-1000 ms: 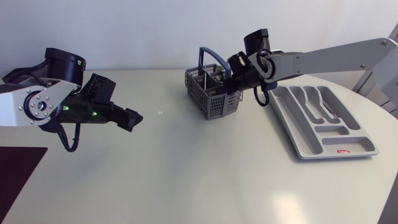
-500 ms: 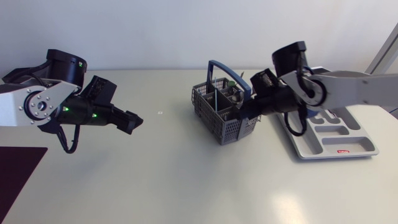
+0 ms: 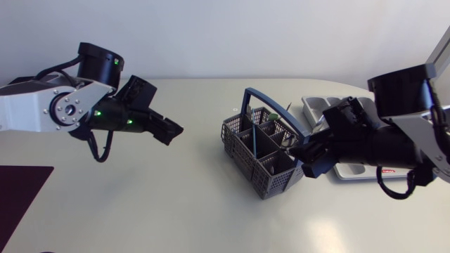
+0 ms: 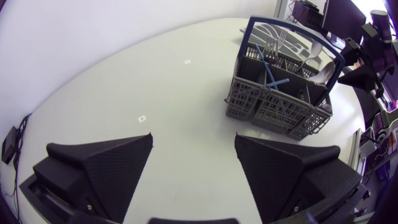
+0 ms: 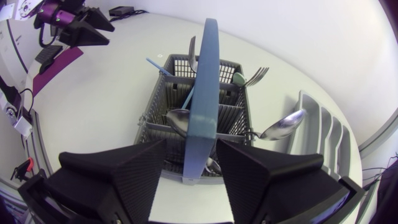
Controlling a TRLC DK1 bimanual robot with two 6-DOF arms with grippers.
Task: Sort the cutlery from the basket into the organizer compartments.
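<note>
Basket handle (image 5: 204, 74) between right hand's open jaws; left hand (image 4: 193, 140) open, well away.

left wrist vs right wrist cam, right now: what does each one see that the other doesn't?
Left wrist only: one of the two small marks on the table, ahead of the open left gripper.

Right wrist only: the dark red mat at the table's edge.

Both: the organizer, the basket with its blue handle, the forks and the blue stick standing in it, and both grippers, the right gripper at the handle.
</note>
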